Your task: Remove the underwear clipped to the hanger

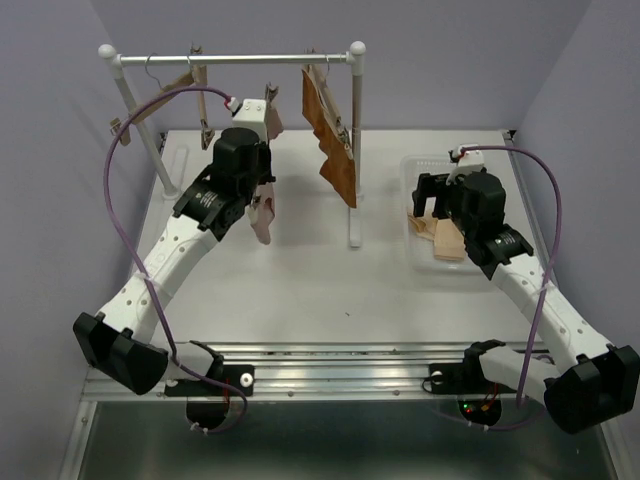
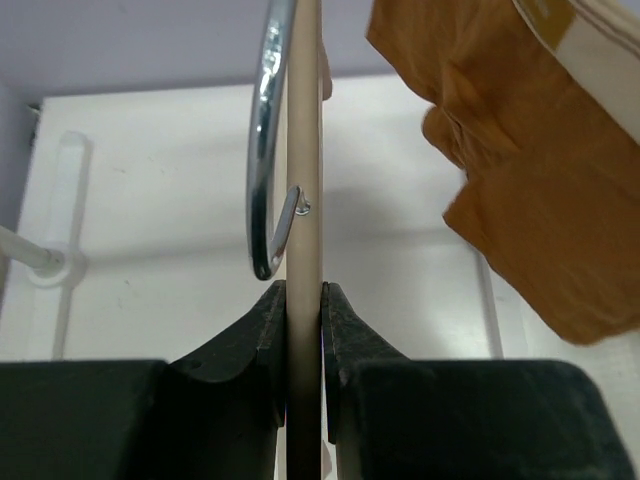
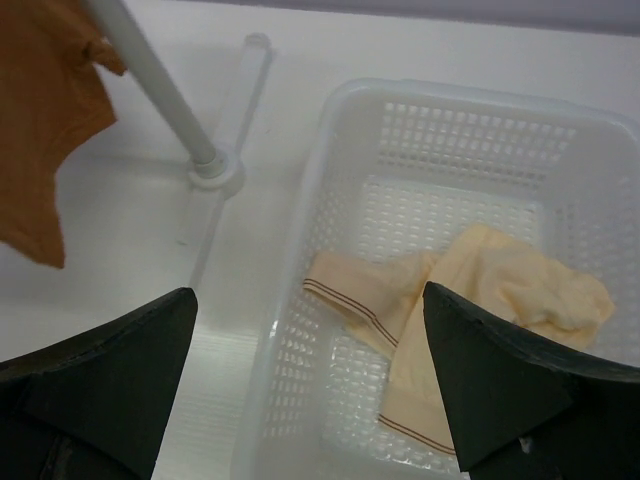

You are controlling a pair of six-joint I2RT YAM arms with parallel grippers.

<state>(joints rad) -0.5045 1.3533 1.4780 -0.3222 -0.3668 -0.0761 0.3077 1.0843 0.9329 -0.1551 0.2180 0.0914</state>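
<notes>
The rust brown underwear (image 1: 330,135) hangs clipped to a hanger on the rail, also at the right of the left wrist view (image 2: 520,170). Dusty pink underwear (image 1: 262,218) dangles under my left gripper (image 1: 258,188). In the left wrist view, that gripper (image 2: 303,290) is shut on the edge-on pale bar of a hanger (image 2: 303,150), beside its chrome hook (image 2: 265,150). Pale cream underwear (image 3: 480,300) lies in the white basket (image 3: 330,110). My right gripper (image 3: 308,300) hovers open above the basket's left rim, holding nothing.
The white rack (image 1: 230,58) spans the back of the table, its right post (image 1: 355,140) standing between the arms. A bare wooden hanger (image 1: 165,95) hangs at the rail's left end. The basket (image 1: 420,160) sits at the right.
</notes>
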